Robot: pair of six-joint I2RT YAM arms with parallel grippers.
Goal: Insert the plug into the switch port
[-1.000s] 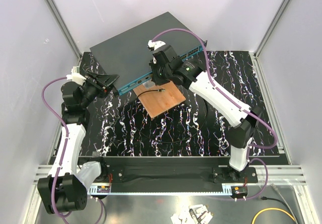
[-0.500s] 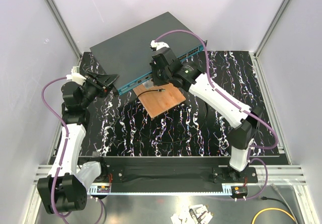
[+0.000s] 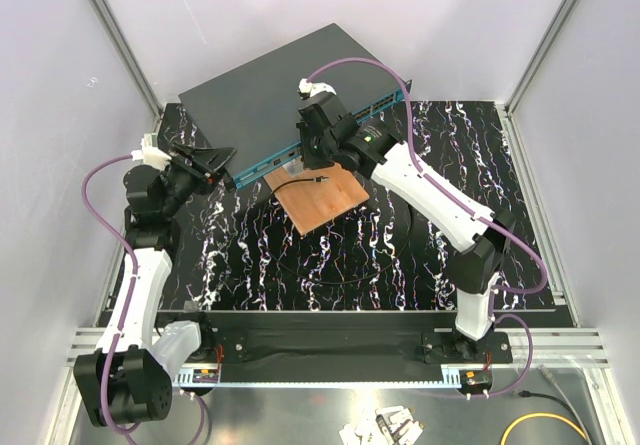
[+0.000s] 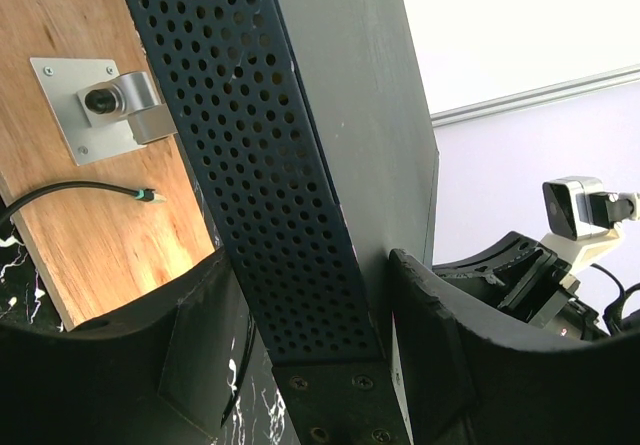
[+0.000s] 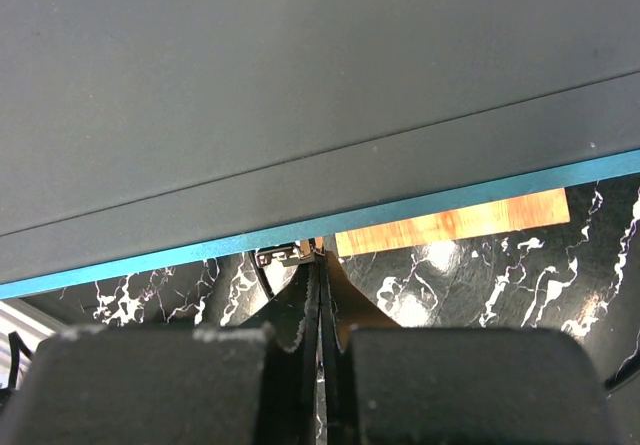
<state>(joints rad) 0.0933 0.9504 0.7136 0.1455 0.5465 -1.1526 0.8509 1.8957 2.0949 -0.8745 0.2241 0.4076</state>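
The switch [image 3: 270, 90] is a flat dark-grey box lying at an angle at the back, with a teal front strip [image 3: 385, 100]. My left gripper [image 3: 215, 160] is shut on its near left corner; in the left wrist view the jaws [image 4: 310, 335] straddle the perforated side panel [image 4: 260, 195]. My right gripper [image 3: 305, 160] is at the strip and shut on the plug [image 5: 285, 257], a tiny pale clear connector at the fingertips [image 5: 318, 260], right against the teal strip [image 5: 500, 187]. Its thin black cable [image 5: 262, 275] trails down. The ports themselves show as openings in the strip.
A wooden board [image 3: 320, 195] lies just in front of the strip, carrying a metal bracket with a round socket [image 4: 110, 105] and a loose black cable with a green tip [image 4: 148, 196]. Black marbled mat [image 3: 400, 245] covers the table. White walls enclose it.
My right gripper has shifted slightly left and back, closer to the teal strip, with the plug still in it. The left arm and the switch have barely moved.
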